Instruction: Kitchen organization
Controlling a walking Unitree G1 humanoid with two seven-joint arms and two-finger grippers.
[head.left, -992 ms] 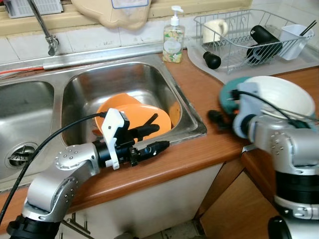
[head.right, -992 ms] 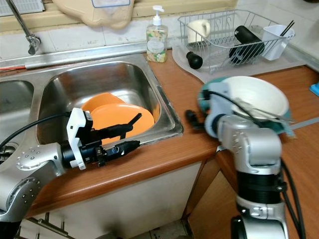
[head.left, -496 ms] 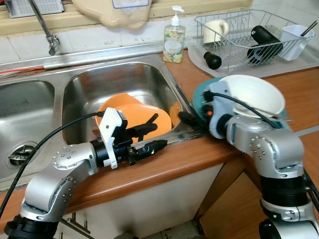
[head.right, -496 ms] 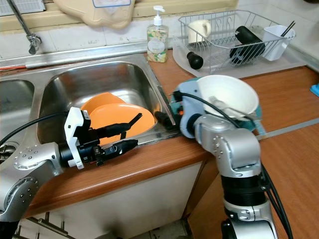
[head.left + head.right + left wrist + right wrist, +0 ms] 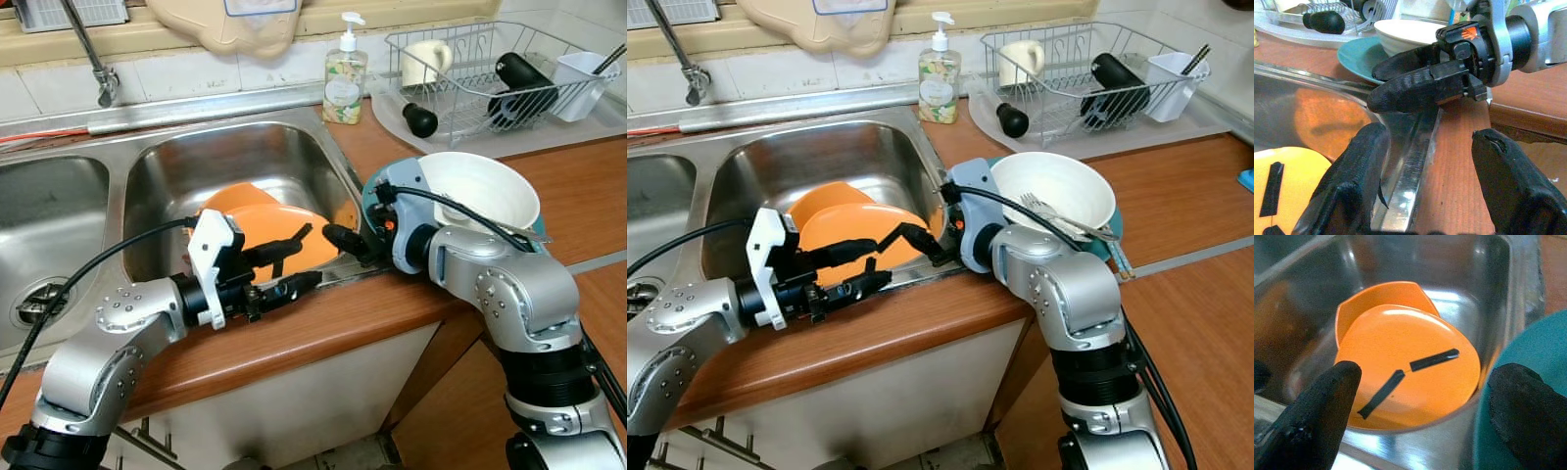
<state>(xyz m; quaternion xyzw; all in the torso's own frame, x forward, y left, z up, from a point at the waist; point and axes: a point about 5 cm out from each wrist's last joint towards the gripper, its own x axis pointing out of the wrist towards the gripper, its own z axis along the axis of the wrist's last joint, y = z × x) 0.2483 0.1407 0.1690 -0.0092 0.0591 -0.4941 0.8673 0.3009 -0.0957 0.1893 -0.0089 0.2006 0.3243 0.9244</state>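
Now | right gripper (image 5: 345,240), fingers apart, had brought the teal plate (image 5: 1114,227) to the sink (image 5: 157,171) rim | left gripper (image 5: 294,264) apart, holding nothing | orange plates (image 5: 1405,367) lay in the basin | the teal plate was being set down.

1. A home kitchen: a stainless double sink (image 5: 147,176) set in a wooden surface (image 5: 588,186), with a faucet (image 5: 93,59) against a tiled wall.
2. A soap dispenser (image 5: 343,73) and a wire dish rack (image 5: 480,73) holding a mug (image 5: 423,59) stand behind the sink.
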